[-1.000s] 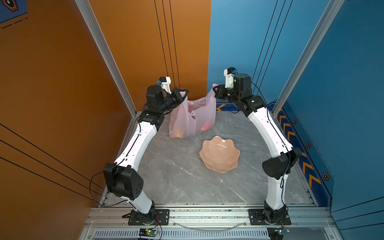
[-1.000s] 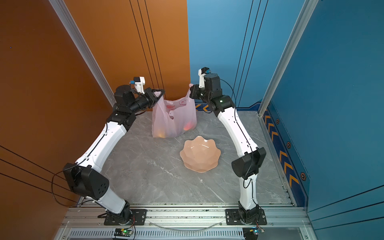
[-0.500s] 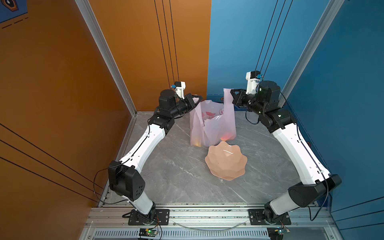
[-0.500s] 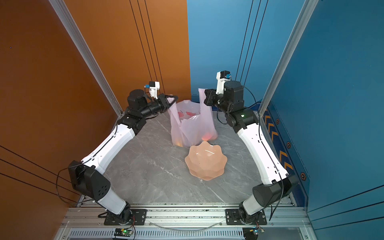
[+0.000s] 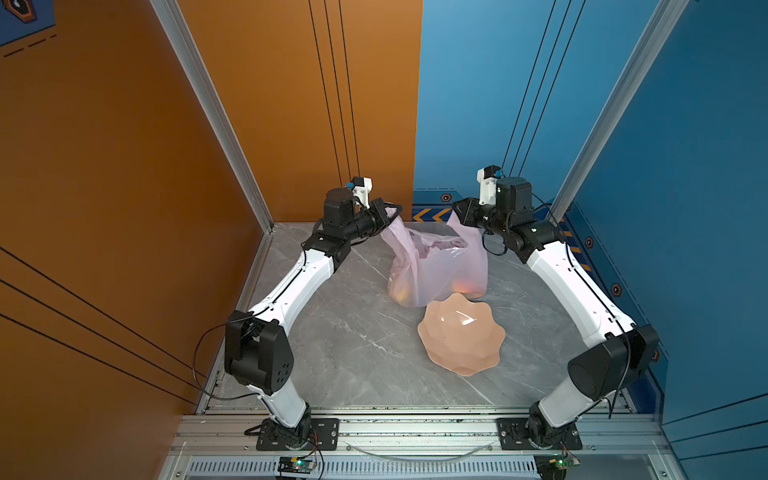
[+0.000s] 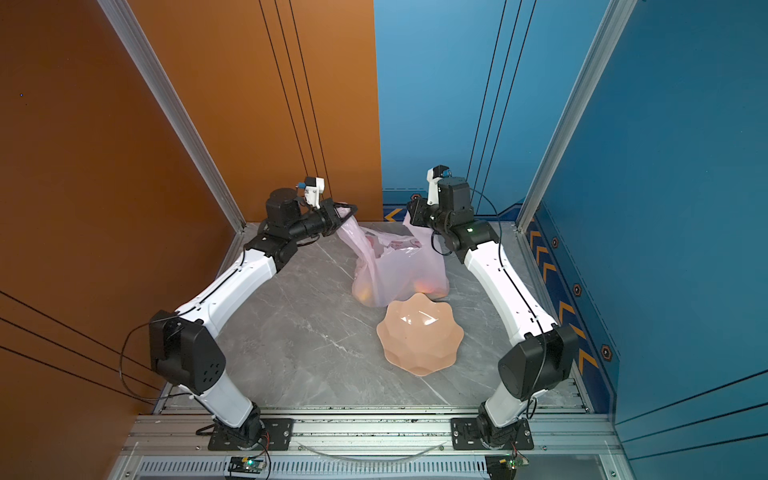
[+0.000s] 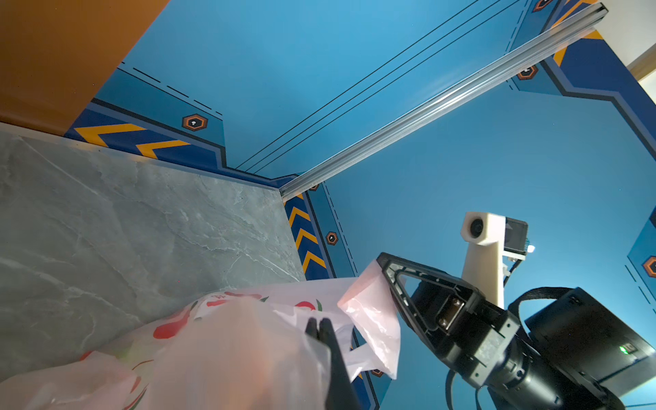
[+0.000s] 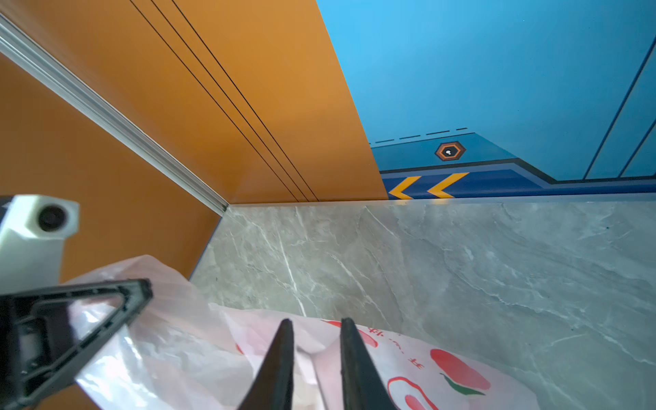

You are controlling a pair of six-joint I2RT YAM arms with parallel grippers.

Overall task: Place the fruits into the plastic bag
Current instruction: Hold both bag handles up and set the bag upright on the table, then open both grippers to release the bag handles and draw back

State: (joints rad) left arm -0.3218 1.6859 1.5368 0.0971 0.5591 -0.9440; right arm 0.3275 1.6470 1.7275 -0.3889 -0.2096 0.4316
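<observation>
Grey marbled table [image 5: 353,345], walled in orange and blue, carries the thin, translucent pale-pink plastic bag [image 5: 436,266] with red fruit prints, slung between and below the two pincers. Small glossy toy fruits [image 5: 465,286] glow orange and yellow through the film at its foot. The left pincer [image 7: 319,326] is pinched tight on one loop handle [image 5: 390,227]. The right pincer [image 8: 314,321] stands narrowly parted with film behind the gap; whether it grips, I cannot tell. Soft, light, slippery film with the weight low is best taken by the bunched handles, I judge. Nearer the arm bases than either pincer sits a glossy peach scalloped bowl [image 5: 461,336], just beside the bag.
</observation>
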